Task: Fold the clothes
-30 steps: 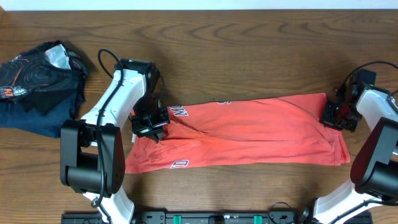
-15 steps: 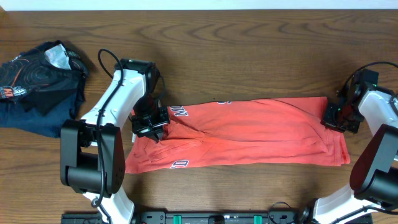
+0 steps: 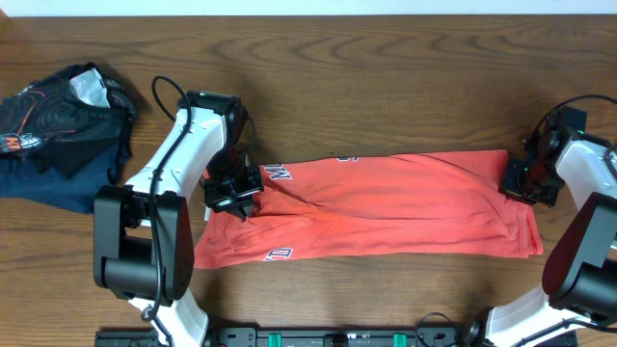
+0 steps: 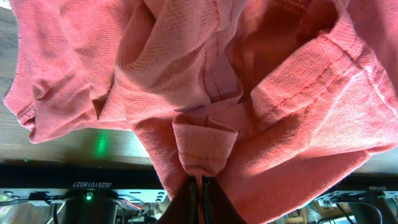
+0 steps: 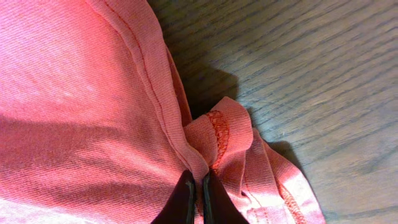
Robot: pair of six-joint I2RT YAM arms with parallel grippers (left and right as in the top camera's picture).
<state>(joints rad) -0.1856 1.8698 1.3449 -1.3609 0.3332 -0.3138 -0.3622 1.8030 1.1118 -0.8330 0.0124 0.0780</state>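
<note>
The clothes, a coral-red T-shirt (image 3: 386,207) with white-outlined dark lettering, lie stretched into a long band across the table's middle. My left gripper (image 3: 234,196) is shut on the shirt's left end, where the cloth bunches. In the left wrist view the dark fingers (image 4: 200,198) pinch a folded tab of the red fabric (image 4: 205,146). My right gripper (image 3: 521,180) is shut on the middle of the shirt's right end. The right wrist view has its fingertips (image 5: 198,190) clamped on a hem fold (image 5: 217,134) over the wood.
A dark navy and black garment pile (image 3: 63,125) lies at the far left of the wooden table (image 3: 386,87). The arm bases (image 3: 145,260) stand at the near edge on both sides.
The right gripper has shifted slightly toward the near edge and right with the shirt's end, pulling the band a little straighter. The left gripper has stayed put.
</note>
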